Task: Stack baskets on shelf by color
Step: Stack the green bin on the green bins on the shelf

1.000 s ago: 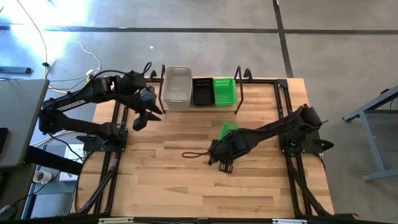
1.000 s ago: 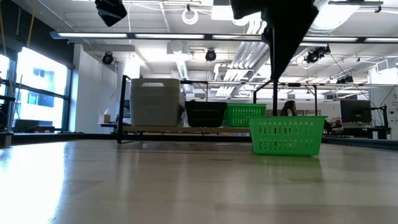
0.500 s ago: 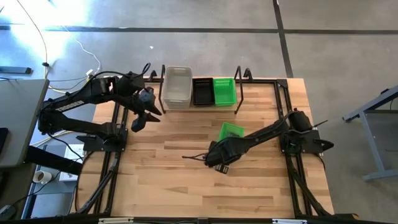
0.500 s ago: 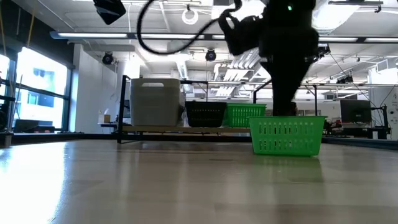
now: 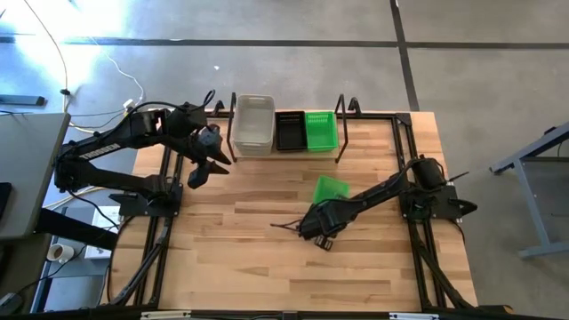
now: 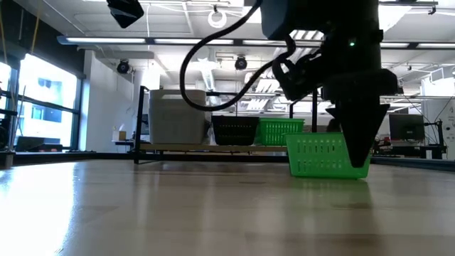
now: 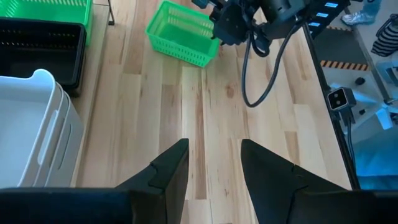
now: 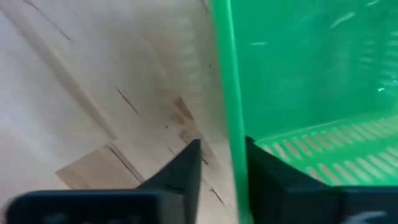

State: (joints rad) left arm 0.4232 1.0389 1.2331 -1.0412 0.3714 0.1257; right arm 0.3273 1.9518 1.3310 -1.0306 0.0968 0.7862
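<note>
A loose green basket [image 5: 332, 188] stands on its base on the tabletop, right of the middle. My right gripper [image 8: 222, 163] points down at the basket's near wall [image 8: 231, 93], one finger outside and one inside, with a gap still showing on the outer side. In the low view this gripper [image 6: 359, 153] stands in front of the basket [image 6: 320, 156]. The shelf [image 5: 338, 133] at the far edge bears a whitish basket [image 5: 255, 124], a black one [image 5: 290, 132] and a green one [image 5: 321, 130]. My left gripper [image 7: 214, 168] hangs open in the air at the far left. My right gripper comes from above, straddling the near wall's rim [image 8: 236, 140]. The inner finger [image 8: 267, 177] lies right against the wall, and I cannot tell whether it touches. The outer finger [image 8: 186, 168] stands clear of it. The basket rests flat on the table.
Bare wood lies to the left of and in front of the loose basket. The shelf's black upright ends [image 5: 233, 116] rise at the far edge. The right arm's cable [image 6: 206, 64] loops beside its wrist.
My right gripper has come straight down onto the loose green basket's near wall and has rolled a little about its own axis. The basket has stayed where it was. The left arm has kept still.
</note>
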